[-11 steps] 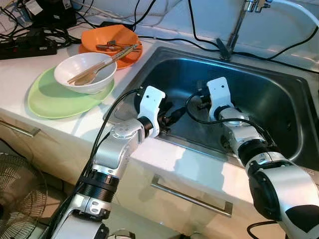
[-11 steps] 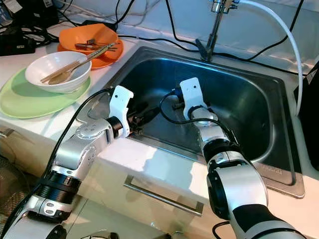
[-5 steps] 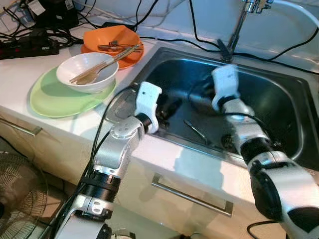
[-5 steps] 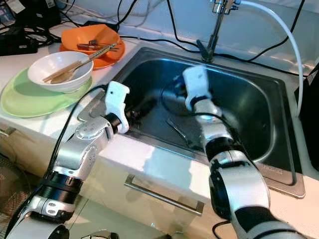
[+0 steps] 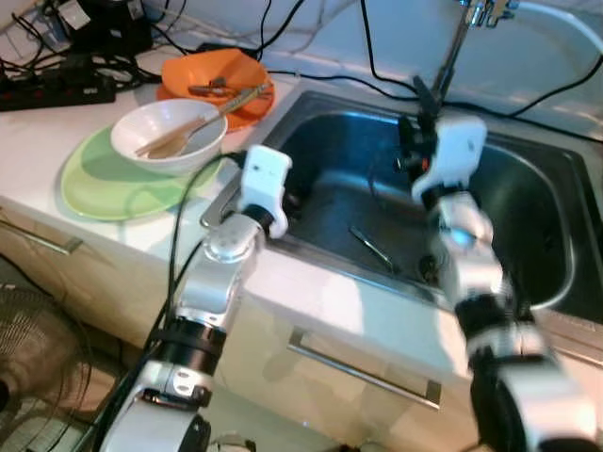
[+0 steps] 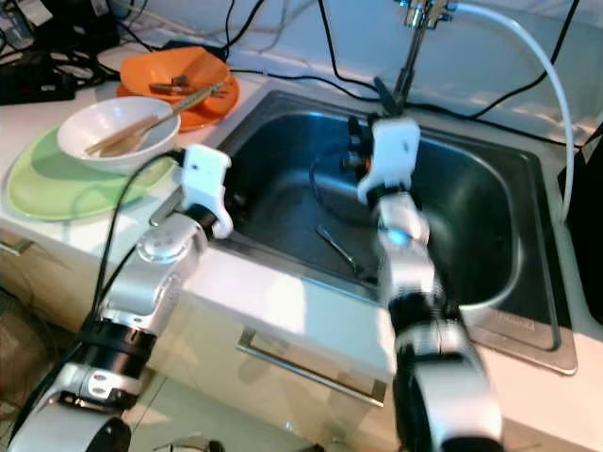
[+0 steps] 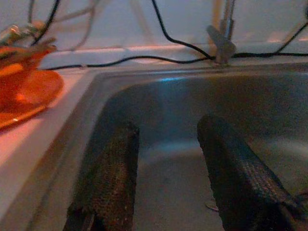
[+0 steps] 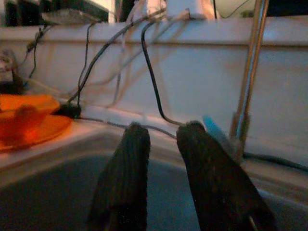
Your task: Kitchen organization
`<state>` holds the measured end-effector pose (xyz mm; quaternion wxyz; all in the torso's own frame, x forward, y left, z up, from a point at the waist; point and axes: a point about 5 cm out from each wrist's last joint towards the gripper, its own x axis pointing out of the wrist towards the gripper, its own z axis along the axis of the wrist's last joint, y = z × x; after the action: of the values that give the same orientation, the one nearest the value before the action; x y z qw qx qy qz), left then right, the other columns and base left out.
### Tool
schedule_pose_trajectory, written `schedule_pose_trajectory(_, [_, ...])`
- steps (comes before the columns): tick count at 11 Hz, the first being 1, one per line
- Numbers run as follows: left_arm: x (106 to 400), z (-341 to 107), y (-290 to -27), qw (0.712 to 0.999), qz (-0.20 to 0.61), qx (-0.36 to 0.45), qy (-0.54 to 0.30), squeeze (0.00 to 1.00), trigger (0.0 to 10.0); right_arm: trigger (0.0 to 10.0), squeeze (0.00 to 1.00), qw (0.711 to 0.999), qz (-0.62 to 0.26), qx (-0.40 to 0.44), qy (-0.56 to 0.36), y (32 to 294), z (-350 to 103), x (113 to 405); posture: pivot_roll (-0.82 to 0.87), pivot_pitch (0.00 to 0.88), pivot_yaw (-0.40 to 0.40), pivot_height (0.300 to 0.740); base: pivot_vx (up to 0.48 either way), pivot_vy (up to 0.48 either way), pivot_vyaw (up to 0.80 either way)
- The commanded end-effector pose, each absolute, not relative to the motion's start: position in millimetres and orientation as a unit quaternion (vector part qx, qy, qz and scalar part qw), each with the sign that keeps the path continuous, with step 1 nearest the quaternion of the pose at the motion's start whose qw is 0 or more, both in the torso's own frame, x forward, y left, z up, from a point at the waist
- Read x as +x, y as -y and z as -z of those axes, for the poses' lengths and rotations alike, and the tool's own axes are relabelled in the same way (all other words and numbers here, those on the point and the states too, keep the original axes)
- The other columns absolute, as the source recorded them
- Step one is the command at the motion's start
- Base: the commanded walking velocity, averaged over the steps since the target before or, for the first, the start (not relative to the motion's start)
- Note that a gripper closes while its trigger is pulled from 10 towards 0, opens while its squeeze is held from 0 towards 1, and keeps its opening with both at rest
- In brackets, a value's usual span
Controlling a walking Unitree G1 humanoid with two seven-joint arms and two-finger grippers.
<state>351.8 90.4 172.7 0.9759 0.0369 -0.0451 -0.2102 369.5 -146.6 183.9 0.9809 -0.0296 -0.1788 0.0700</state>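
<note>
While I look down at the steel sink (image 5: 556,235), I see both of my arms reaching over it. My left gripper (image 7: 166,139) sits at the near left edge of the sink, with its two black fingers (image 7: 113,173) spread apart and nothing between them — it points into the basin. My right gripper (image 8: 161,137) is up high over the back of the sink, near the tap (image 6: 412,42); its fingers (image 8: 127,168) have a small gap and hold nothing. A thin metal utensil (image 5: 372,250) lies flat on the sink floor, between the two arms and touching neither. On the counter to the left sits a green plate (image 5: 104,184) with a white bowl (image 5: 170,141) on it, and wooden chopsticks (image 5: 203,118) rest in the bowl. Behind that is an orange plate (image 5: 212,75) with more cutlery — I cannot tell what kind.
</note>
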Motion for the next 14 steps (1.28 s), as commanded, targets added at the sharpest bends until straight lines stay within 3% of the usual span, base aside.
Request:
schedule_pose_trajectory(1, [354, -178, -91, 0.977, 0.2, 0.041, 0.06, 0.0, 10.0, 10.0, 0.0, 0.978, -0.065, -0.018, 0.2, 149, -191, 365, 0.02, 0.061, -0.043, 0.74, 0.0, 0.0, 0.0])
schedule_pose_trajectory(5, [357, -179, -102, 0.979, 0.174, 0.065, 0.082, 0.0, 10.0, 10.0, 0.0, 0.98, -0.064, -0.009, 0.19, 147, -178, 345, 0.02, 0.074, -0.035, 0.74, 0.0, 0.0, 0.0])
schedule_pose_trajectory(9, [386, -224, -115, 0.925, 0.112, 0.337, 0.135, 0.0, 10.0, 10.0, 0.0, 0.982, -0.083, 0.015, 0.17, 126, -172, 341, 0.03, 0.072, -0.028, 0.74, 0.0, 0.0, 0.0])
schedule_pose_trajectory(14, [413, -238, -132, 0.885, 0.047, 0.454, 0.092, 0.0, 10.0, 10.0, 0.0, 0.984, -0.087, 0.021, 0.157, 123, -170, 339, 0.03, 0.066, -0.027, 0.74, 0.0, 0.0, 0.0])
